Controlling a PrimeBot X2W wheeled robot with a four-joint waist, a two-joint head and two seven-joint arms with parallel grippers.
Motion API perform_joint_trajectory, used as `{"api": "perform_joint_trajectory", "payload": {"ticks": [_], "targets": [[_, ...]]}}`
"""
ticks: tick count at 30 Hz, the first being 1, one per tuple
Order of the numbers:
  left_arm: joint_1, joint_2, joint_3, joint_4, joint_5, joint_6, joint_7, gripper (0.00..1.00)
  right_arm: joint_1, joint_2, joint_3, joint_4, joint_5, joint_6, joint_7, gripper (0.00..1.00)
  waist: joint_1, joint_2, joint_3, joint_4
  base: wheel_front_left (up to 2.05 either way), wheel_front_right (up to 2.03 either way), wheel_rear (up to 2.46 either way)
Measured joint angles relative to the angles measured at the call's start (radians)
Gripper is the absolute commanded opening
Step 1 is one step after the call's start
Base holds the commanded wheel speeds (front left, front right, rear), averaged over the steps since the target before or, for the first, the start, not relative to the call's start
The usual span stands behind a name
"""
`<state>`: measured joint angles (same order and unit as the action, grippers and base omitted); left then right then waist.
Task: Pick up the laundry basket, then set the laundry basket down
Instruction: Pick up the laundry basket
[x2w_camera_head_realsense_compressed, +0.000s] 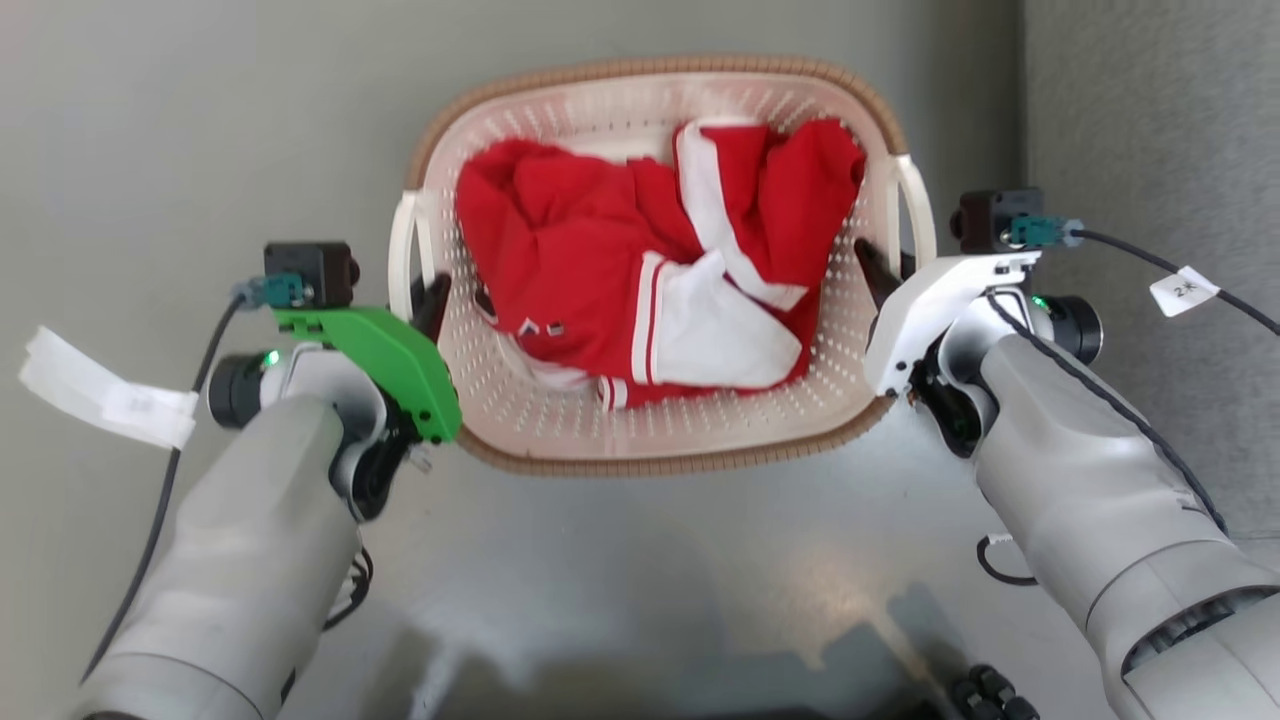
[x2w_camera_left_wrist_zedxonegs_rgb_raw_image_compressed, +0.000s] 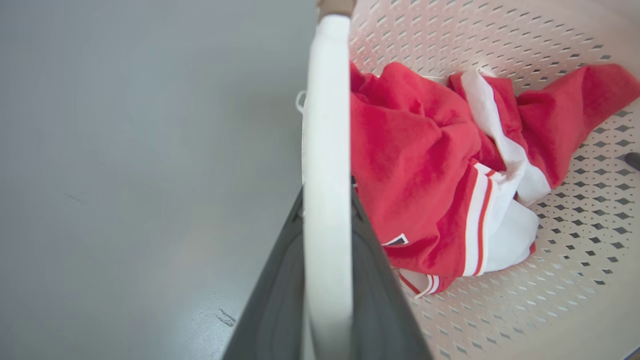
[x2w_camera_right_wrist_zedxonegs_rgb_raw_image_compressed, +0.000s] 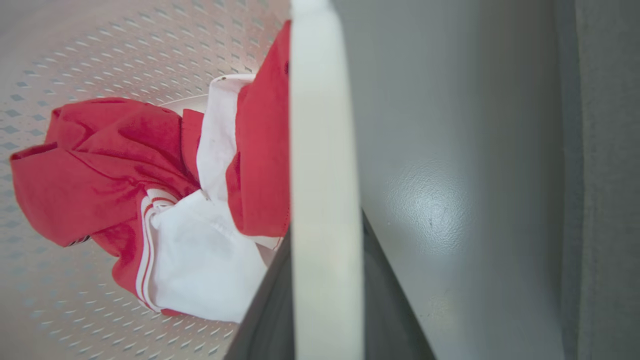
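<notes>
Laundry basket (x2w_camera_head_realsense_compressed: 545, 405) is at the middle of the scene over the grey floor (x2w_camera_head_realsense_compressed: 180, 120), just beyond both arms, with a crumpled red-and-white garment (x2w_camera_head_realsense_compressed: 590, 250) lying inside it. The left gripper (x2w_camera_head_realsense_compressed: 427, 297) is at the basket's left loop handle (x2w_camera_head_realsense_compressed: 403, 250). In the left wrist view that white handle runs between its dark fingers (x2w_camera_left_wrist_zedxonegs_rgb_raw_image_compressed: 272, 310), pinched from both sides. The right gripper (x2w_camera_head_realsense_compressed: 890, 268) clamps the right loop handle (x2w_camera_head_realsense_compressed: 922, 210) the same way. I cannot tell whether the basket rests on the floor or hangs above it.
</notes>
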<state>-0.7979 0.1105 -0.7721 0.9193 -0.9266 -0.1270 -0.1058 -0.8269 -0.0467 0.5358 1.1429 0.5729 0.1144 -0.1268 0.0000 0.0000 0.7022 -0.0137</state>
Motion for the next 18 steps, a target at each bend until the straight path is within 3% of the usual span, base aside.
{"api": "perform_joint_trajectory", "payload": {"ticks": [18], "targets": [[0.098,-0.009,-0.048,0.042,-0.091,0.000,0.073,0.00,0.106,-0.003,0.087,-0.005,0.112,-0.001,0.127,0.00,0.0000,0.0000,-0.217,0.000,0.00,0.00,0.00]]}}
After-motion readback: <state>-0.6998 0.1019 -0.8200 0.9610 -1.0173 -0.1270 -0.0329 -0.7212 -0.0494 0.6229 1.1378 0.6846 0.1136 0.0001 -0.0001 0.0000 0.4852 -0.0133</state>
